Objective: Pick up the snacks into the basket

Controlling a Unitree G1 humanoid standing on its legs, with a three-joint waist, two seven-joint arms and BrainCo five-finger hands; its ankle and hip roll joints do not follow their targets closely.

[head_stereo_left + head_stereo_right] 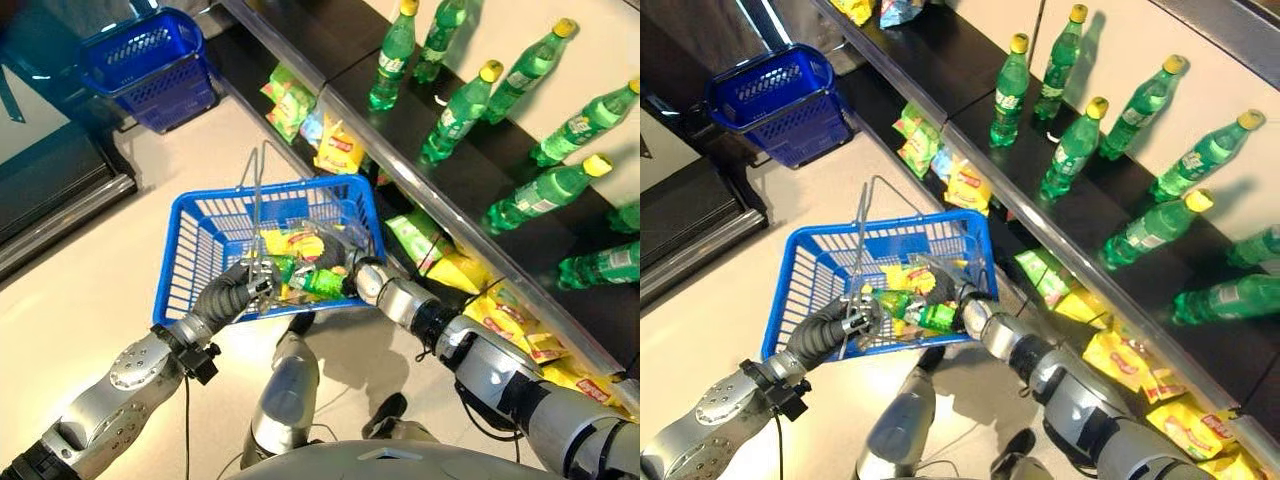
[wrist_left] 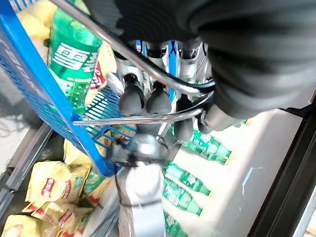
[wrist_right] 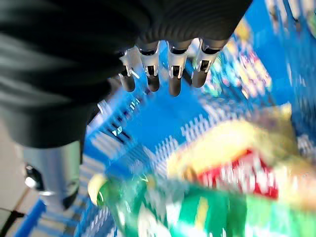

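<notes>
Currently my left hand point(image 1: 243, 287) is curled round the wire handles point(image 2: 148, 118) of the blue basket point(image 1: 205, 235), holding it in front of me above the floor point(image 1: 80, 290). My right hand point(image 3: 163, 69) reaches over the near rim into the basket; its fingers point(image 3: 174, 74) hang relaxed and slightly bent, gripping nothing. Directly below them, inside the basket, lie yellow snack bags point(image 1: 292, 243) and a green bottle point(image 1: 315, 281) on its side. More snacks point(image 1: 510, 325), yellow and green packets, lie along the lower shelf point(image 1: 500, 260) to my right, close beside the basket. Green bottles with yellow caps point(image 1: 455, 112) stand in rows on the dark shelf above them. A second blue basket point(image 1: 150, 65) sits farther off, beyond the held one.
</notes>
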